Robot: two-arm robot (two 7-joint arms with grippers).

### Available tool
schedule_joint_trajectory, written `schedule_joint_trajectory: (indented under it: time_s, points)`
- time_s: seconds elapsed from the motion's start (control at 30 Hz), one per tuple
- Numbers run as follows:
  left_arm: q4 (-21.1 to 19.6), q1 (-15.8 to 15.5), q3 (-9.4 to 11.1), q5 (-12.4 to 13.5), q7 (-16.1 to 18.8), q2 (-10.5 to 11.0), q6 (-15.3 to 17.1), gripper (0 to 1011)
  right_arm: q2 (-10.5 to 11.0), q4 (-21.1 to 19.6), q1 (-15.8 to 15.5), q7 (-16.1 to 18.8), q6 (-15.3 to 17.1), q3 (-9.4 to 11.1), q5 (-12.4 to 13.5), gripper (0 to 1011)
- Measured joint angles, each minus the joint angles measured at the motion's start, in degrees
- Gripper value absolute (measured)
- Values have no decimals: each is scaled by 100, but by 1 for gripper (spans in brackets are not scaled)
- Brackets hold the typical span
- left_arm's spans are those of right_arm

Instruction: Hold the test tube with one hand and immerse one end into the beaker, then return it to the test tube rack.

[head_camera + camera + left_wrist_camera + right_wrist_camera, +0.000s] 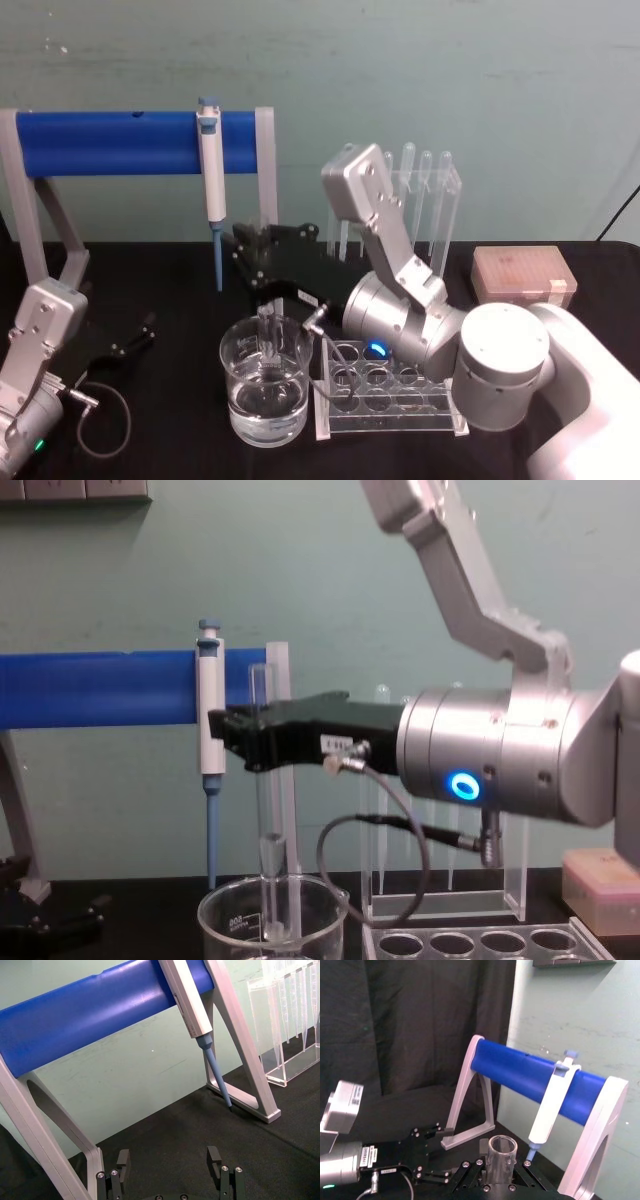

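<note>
The test tube (266,810) stands upright, a clear glass tube held near its upper part by my right gripper (258,742), which is shut on it. Its lower end reaches down inside the beaker (235,920), a wide clear glass with printed marks. From the head view the tube (270,335) rises out of the beaker (240,385), which holds clear liquid, below the black right gripper (265,298). The right wrist view looks down on the tube's open rim (502,1146) between the fingers. My left gripper (168,1165) is open and parked at the table's left (135,338).
A clear acrylic rack with round holes (390,415) stands right beside the beaker. Behind are a stand of thin pipettes (425,190), a blue bar on grey legs (110,140) carrying a white-and-blue pipettor (212,180), and a pink tip box (525,275) at the right.
</note>
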Motion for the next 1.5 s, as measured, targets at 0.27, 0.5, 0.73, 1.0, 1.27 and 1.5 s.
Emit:
schedule_joint_trajectory:
  time_s: [0.27,0.5,0.73,1.0,1.27,1.5]
  points:
    - [0,0,0,0,0,0,0,1000,-107,306,-142,58,-303,-15,-71,127]
    - [0,0,0,0,0,0,0,1000,-167,481,-210,96,-526,-8,-160,127]
    - [0,0,0,0,0,0,0,1000,-208,641,-246,151,-700,4,-223,127]
    - [0,0,0,0,0,0,0,1000,-239,748,-292,192,-761,16,-271,127]
    - [0,0,0,0,0,0,0,1000,-241,781,-339,210,-770,33,-315,127]
    - [0,0,0,0,0,0,0,1000,-246,784,-365,218,-772,56,-326,127]
